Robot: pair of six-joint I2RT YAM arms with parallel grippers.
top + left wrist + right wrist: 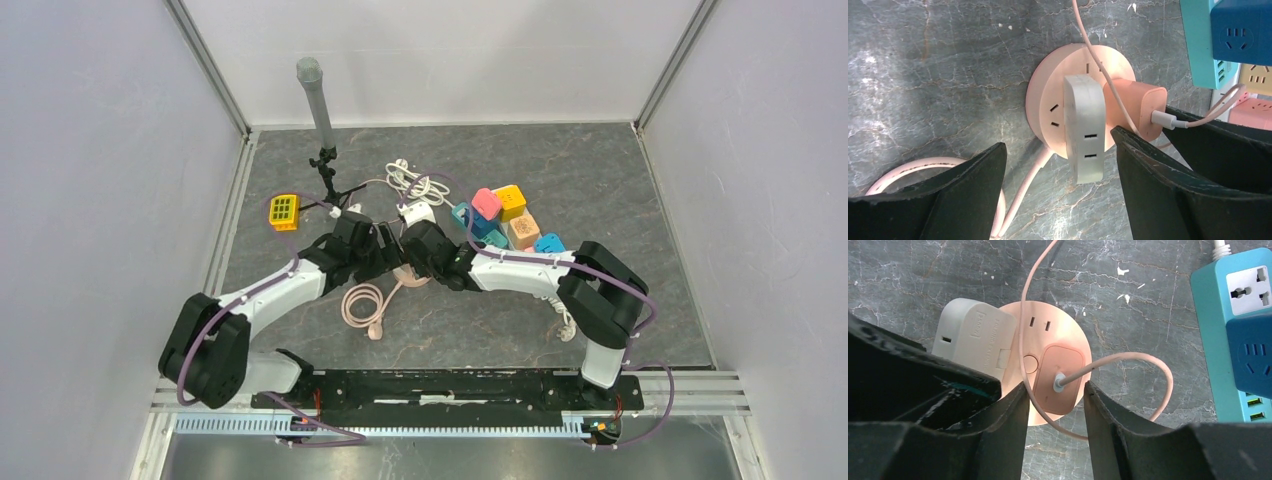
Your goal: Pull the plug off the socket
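Left wrist view: the table is seen as bare stone beyond one spread finger of the left gripper, so room is left there. Beyond the other finger it is crowded by the right gripper. The round pink socket lies flat beneath both grippers. It may be dragged or lifted by the pull unless it is held down. A white adapter stands between the left fingers, not gripped. The pink plug, seated in the socket, is flanked closely by the fingers of the right gripper; whether it is pinched cannot be told. Its cable is looped past those fingertips and could be snagged.
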